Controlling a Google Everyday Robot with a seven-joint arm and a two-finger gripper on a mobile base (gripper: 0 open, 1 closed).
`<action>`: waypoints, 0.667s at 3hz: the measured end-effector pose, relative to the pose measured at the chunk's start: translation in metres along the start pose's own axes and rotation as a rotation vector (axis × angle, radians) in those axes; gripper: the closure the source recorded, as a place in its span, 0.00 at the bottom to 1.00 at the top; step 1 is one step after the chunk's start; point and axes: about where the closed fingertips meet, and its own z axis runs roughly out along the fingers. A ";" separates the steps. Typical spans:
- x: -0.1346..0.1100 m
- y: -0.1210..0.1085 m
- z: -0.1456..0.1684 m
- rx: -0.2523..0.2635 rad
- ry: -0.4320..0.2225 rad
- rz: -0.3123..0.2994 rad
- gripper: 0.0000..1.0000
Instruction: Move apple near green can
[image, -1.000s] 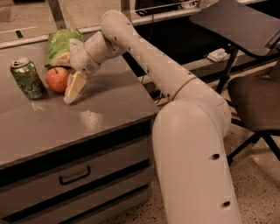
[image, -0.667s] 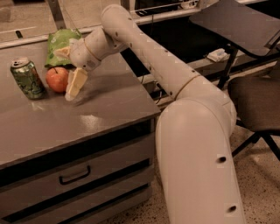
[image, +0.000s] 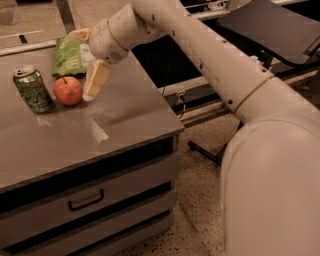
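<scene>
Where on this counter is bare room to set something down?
Bare: front half of the counter, in front of green can and apple, and right side past the tool, which hangs beside the apple. Crowded: back left, around the snack bag.

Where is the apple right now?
In the camera view the apple sits on the table at picture left, between the green can and the claw, with the snack bag behind it.

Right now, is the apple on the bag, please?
No, the apple rests on the table between can and hand, in front of the bag.
</scene>
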 end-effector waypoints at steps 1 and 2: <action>-0.009 0.001 -0.022 0.039 0.023 -0.012 0.00; -0.008 0.001 -0.017 0.030 0.019 -0.011 0.00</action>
